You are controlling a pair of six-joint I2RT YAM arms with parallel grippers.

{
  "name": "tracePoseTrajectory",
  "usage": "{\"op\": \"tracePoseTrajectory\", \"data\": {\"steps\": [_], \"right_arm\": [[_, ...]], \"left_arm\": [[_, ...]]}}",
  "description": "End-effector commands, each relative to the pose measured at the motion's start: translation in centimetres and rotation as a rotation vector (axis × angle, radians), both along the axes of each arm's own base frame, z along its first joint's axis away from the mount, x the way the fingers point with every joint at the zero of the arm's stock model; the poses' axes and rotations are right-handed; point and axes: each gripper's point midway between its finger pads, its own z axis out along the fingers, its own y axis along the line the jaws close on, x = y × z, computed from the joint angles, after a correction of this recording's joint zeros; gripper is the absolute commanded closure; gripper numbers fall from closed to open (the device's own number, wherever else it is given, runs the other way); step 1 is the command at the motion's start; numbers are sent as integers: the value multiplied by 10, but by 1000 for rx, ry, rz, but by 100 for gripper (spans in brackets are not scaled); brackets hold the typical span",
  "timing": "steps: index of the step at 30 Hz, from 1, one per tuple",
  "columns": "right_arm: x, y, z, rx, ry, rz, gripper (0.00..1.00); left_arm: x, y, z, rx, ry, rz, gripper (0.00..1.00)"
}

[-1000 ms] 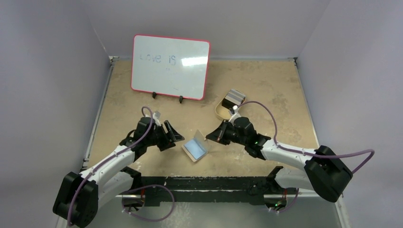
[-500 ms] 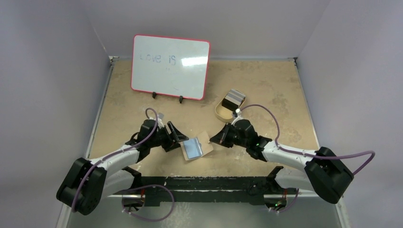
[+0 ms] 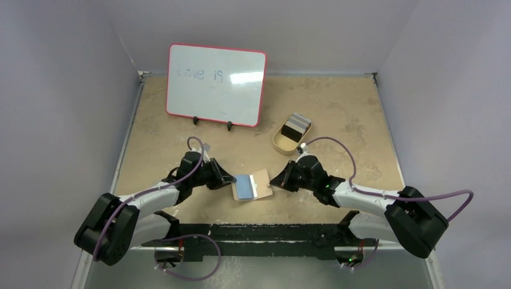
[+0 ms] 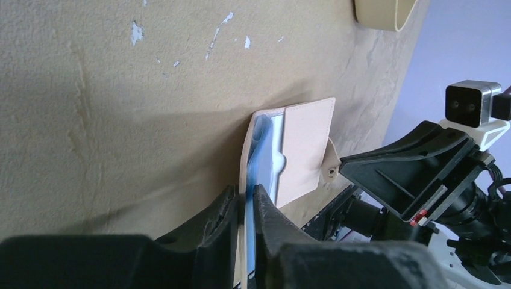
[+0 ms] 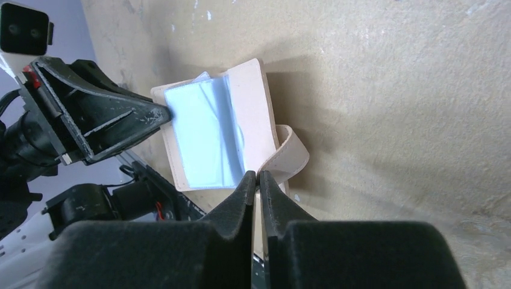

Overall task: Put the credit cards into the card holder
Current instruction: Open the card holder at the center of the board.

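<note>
The tan card holder (image 3: pixel 260 183) lies open on the table between both arms, its bluish inner pockets (image 3: pixel 244 187) facing up. My left gripper (image 3: pixel 229 179) is shut on the holder's left edge; in the left wrist view the jaws (image 4: pixel 246 195) pinch that tan and blue edge. From the right, my right gripper (image 3: pixel 275 180) is shut on the holder's snap tab (image 5: pixel 290 155), which curls into the closed tips (image 5: pixel 258 176). The credit cards (image 3: pixel 297 123), a grey stack, sit apart in a tan oval dish (image 3: pixel 278 142) behind the right arm.
A red-rimmed whiteboard (image 3: pixel 216 85) stands on two small feet at the back left. The dish's rim (image 4: pixel 385 15) shows at the top of the left wrist view. Grey walls close in the table on three sides.
The card holder went from standing half-folded to lying flat and open. My left gripper slid right and closed on its left edge. The right gripper shifted slightly right with the tab.
</note>
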Motion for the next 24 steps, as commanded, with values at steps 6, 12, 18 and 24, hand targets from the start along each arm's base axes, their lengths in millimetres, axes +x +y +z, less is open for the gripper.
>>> {"op": "tracePoseTrajectory", "data": {"steps": [6, 12, 18, 24], "right_arm": [[20, -12, 29, -191, -91, 16, 63], [29, 9, 67, -167, -178, 87, 38], [23, 56, 72, -107, -211, 197, 35], [6, 100, 41, -138, -179, 327, 34]], "left_arm": [[15, -12, 23, -25, -93, -39, 100], [18, -18, 39, -53, -126, -59, 100], [17, -18, 41, -61, -131, -53, 100], [15, -16, 34, -46, -120, -57, 100]]}}
